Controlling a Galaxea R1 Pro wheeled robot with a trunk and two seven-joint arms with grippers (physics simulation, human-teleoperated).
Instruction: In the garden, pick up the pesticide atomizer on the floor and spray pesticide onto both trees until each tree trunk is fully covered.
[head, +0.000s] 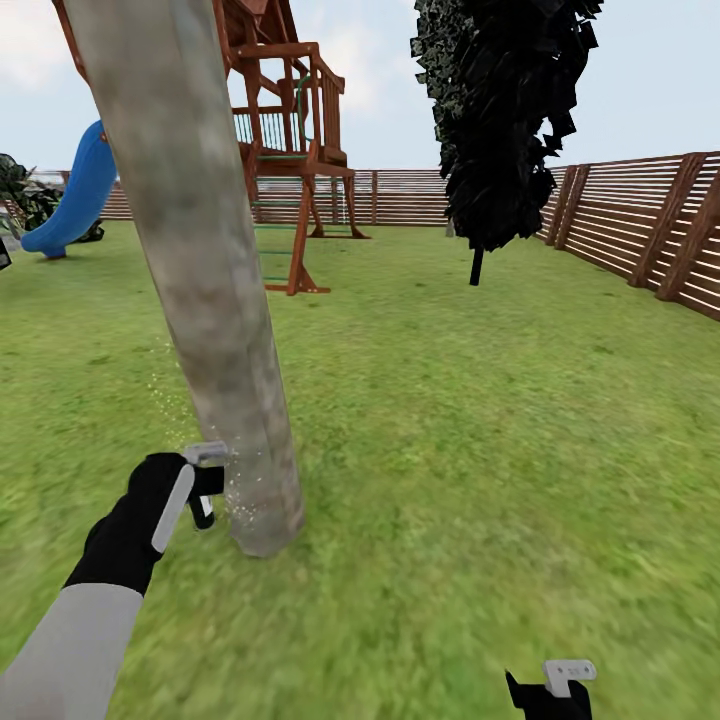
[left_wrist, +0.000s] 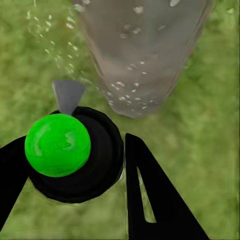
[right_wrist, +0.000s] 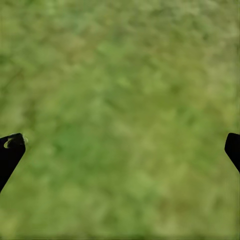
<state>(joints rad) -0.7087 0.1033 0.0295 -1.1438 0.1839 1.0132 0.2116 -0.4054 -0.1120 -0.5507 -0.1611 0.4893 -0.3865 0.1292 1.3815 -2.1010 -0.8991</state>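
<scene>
One tree trunk (head: 215, 300), thick and mottled grey-brown, rises from the grass (head: 450, 420) just ahead of my left arm. My left gripper (head: 205, 482) sits close beside the trunk's base, shut on the pesticide atomizer (left_wrist: 59, 146), a black round body with a bright green ball top and a grey nozzle (left_wrist: 68, 95) pointing at the trunk (left_wrist: 145, 55). White pesticide specks (left_wrist: 122, 90) dot the lower bark and drift in the air beside it (head: 160, 385). My right gripper (head: 552, 690) hangs low over grass, open and holding nothing, with its fingertips (right_wrist: 11, 147) spread wide apart.
A wooden play tower (head: 290, 130) with a blue slide (head: 75, 195) stands behind the trunk. An all-black tree (head: 500, 120) grows at the back right. A brown slatted fence (head: 650, 230) runs along the right side and the back. Open lawn lies to the right.
</scene>
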